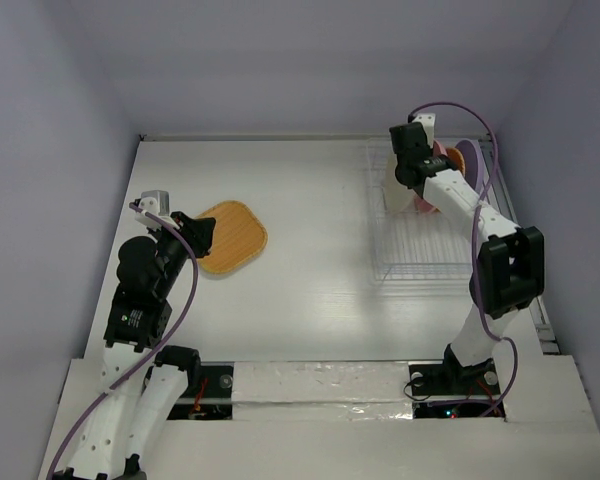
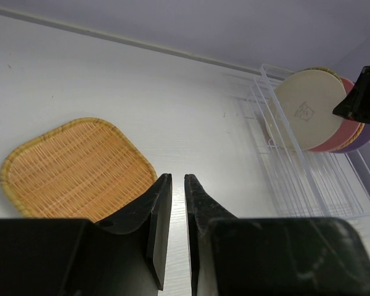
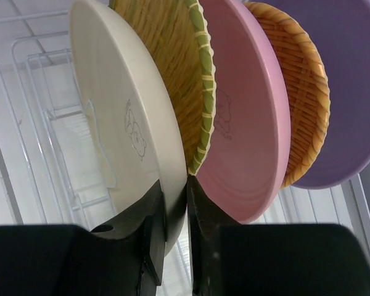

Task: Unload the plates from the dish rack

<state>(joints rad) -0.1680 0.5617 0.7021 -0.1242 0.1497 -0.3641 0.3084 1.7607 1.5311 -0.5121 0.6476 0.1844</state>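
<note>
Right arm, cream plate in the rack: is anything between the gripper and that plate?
Nothing visible. The right gripper is at the rim of the cream plate, the front one in the dish rack. The yellowish woven plate stands close behind it.

White table (image 1: pixel 320 290). Flat beside the left gripper (image 2: pixel 177 180), a woven tan-orange plate (image 2: pixel 74 169) (rounded-square). Beneath the right gripper (image 3: pixel 176 188), the wire dish rack (image 1: pixel 415 255).
</note>
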